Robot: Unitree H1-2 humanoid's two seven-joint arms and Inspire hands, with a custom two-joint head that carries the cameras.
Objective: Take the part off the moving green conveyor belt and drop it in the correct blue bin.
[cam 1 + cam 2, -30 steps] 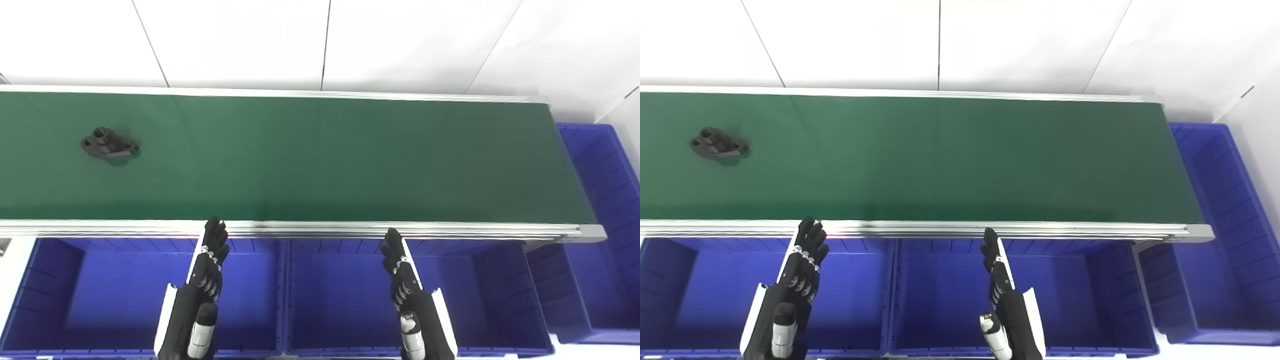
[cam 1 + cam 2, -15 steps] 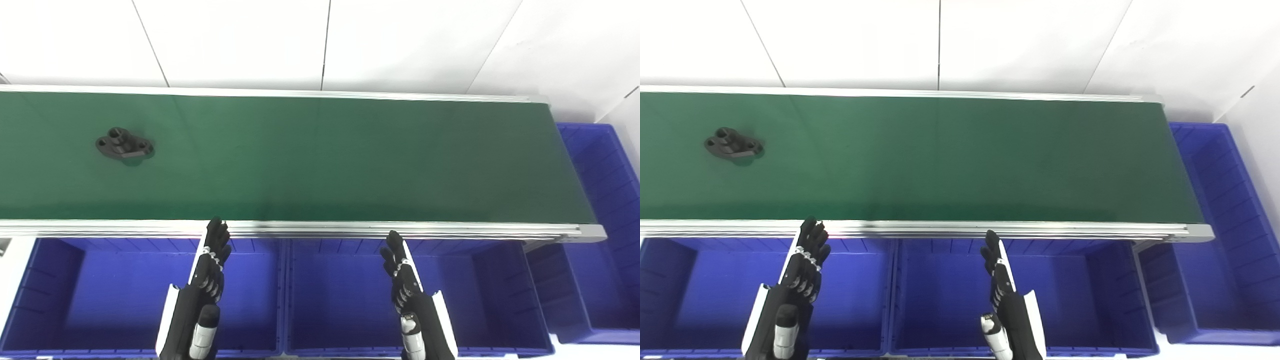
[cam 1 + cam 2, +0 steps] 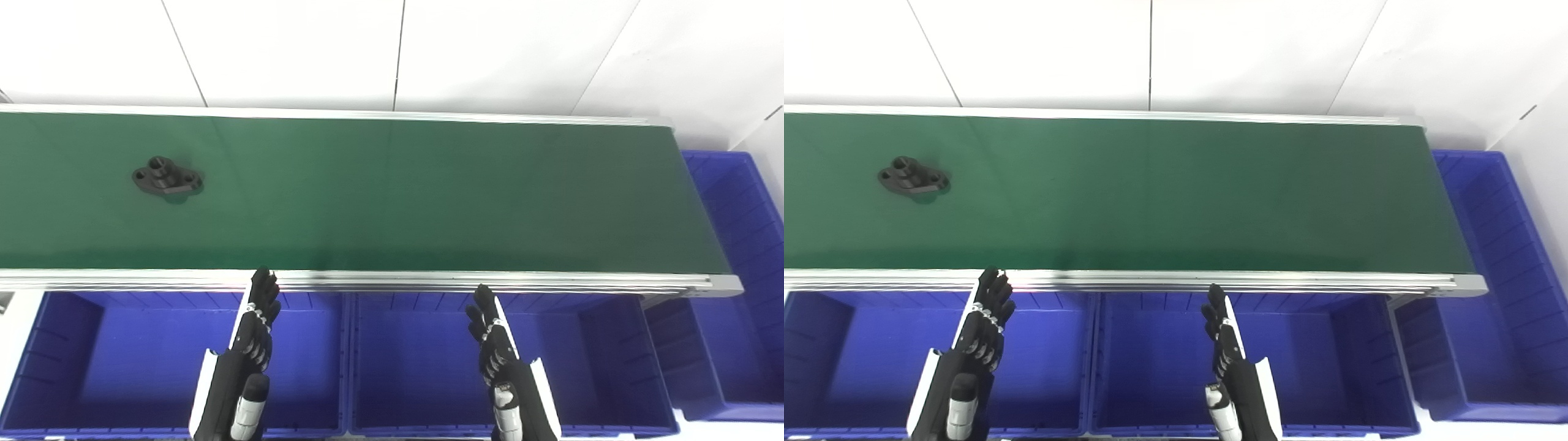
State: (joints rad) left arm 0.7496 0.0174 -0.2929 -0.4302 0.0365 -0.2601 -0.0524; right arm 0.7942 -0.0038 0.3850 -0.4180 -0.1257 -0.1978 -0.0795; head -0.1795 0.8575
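Note:
A small black part (image 3: 167, 182) with a raised hub and holed lugs lies on the green conveyor belt (image 3: 392, 196), at its left side; it also shows in the right eye view (image 3: 912, 178). My left hand (image 3: 257, 324) is open and empty, fingers straight, over the left front blue bin (image 3: 92, 361), fingertips at the belt's near rail. My right hand (image 3: 493, 340) is open and empty over the middle front blue bin (image 3: 416, 367). Both hands are well short of the part.
A third blue bin (image 3: 741, 288) stands past the belt's right end. The aluminium rail (image 3: 392, 280) runs along the belt's near edge. A white wall stands behind the belt.
The black part has travelled to the right along the belt. Both hands have stayed almost still; the right one has dropped back slightly.

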